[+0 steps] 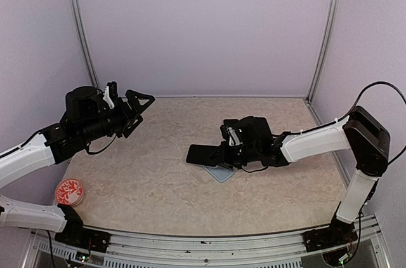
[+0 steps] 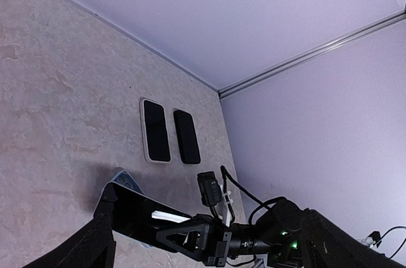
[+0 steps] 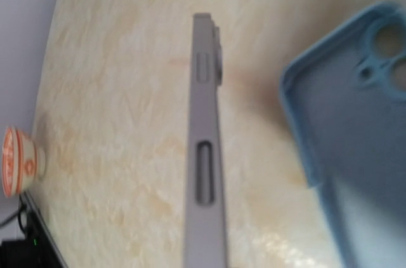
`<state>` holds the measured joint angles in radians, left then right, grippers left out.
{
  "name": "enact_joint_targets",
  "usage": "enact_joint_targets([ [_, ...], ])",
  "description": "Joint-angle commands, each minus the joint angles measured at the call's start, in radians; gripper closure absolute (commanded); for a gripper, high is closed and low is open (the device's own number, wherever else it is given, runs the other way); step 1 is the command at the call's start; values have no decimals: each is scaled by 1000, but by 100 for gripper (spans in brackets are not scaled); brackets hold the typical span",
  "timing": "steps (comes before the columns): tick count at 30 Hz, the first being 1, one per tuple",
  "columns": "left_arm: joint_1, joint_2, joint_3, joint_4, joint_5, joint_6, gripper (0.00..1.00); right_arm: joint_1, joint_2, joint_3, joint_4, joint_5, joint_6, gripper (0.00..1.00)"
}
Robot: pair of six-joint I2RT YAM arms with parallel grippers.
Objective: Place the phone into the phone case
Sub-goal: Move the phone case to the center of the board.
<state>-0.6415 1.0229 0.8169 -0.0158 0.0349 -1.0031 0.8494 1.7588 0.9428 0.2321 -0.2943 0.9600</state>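
Top external view: the right hand is clamped tight on one end of the phone, which sticks out past its fingertips. The case lies on the bench just beneath this hand. The left hand is spread wide, empty and well apart.

Left wrist view: nothing braces the case. If the phone presses on its rim, the case will likely slide.

Right wrist view: the phone sits beside the case, not over it. Lowering from here risks catching the rim, and an end grip may let the phone pivot.
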Motion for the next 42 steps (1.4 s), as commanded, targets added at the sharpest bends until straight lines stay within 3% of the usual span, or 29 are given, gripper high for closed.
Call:
enact_joint_targets([
  [1, 1, -19, 3, 8, 43, 7, 1, 36, 41, 56, 29, -86, -34, 100],
  [7, 4, -7, -20, 8, 12, 20, 1, 45, 26, 66, 29, -94, -66, 100],
  [19, 3, 73, -93, 83, 24, -3, 1, -10, -118, -38, -82, 132, -73, 100],
  [28, 0, 154, -142, 183, 13, 8, 1, -13, -85, -64, -95, 194, -108, 100],
  [42, 2, 200, -225, 279, 12, 69, 1, 16, 29, -52, 15, -79, -146, 100],
])
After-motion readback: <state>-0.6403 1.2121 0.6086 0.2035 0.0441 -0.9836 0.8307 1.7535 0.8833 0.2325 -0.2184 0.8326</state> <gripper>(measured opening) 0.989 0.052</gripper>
